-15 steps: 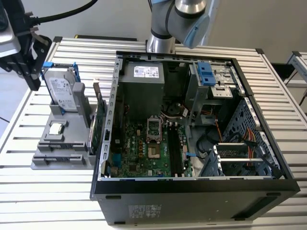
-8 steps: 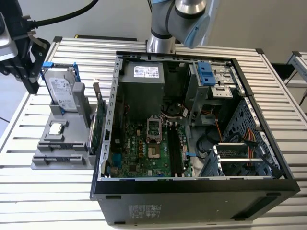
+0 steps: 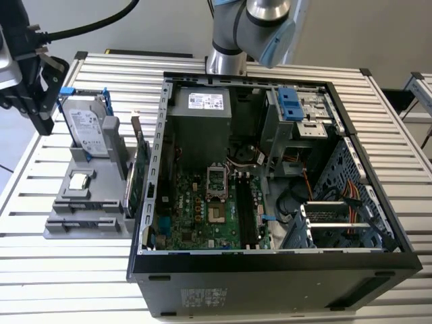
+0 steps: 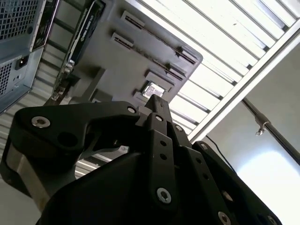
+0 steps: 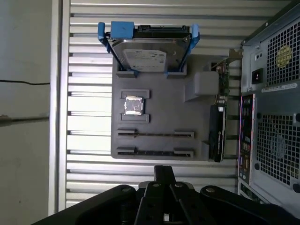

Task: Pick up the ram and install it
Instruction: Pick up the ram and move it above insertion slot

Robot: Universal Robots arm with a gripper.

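Two ram sticks stand edge-on in the grooves of a grey holder tray: one ram stick and a second one beside it. In the exterior view the tray lies to the left of the open computer case. My black gripper hangs high at the exterior view's far left, above the table and off to the side of the tray, apart from the ram. Its fingers are pressed together with nothing between them, and they also show in the second wrist view. Black memory slots run along the motherboard.
The tray also holds an upright hard drive in a blue frame, a small silver CPU chip and a green expansion card next to the case wall. The arm's base stands behind the case. A slatted metal table lies underneath.
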